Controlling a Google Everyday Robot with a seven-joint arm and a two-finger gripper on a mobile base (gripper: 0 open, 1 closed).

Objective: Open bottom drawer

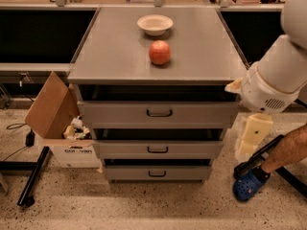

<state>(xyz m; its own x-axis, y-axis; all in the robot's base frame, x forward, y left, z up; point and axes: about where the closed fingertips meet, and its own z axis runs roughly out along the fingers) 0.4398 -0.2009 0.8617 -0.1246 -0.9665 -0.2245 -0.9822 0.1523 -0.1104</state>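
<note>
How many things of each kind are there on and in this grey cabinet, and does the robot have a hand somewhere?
Grey metal drawers: 3 (top drawer, middle drawer, bottom drawer)
Red round fruit: 1
Cream round bowl: 1
Cream gripper: 1, low beside the right side of the grey cabinet
Total: 6

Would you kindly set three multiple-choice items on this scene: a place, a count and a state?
1. The gripper is: A on the cabinet top; B right of the cabinet, beside it; C inside a drawer.
2. The cabinet's drawers number: A two; B four; C three.
3. The bottom drawer has a handle that is: A free; B gripped; C missing.
Answers: 1 B, it hangs off the cabinet's right side; 2 C, three fronts are stacked; 3 A, nothing touches it.
</note>
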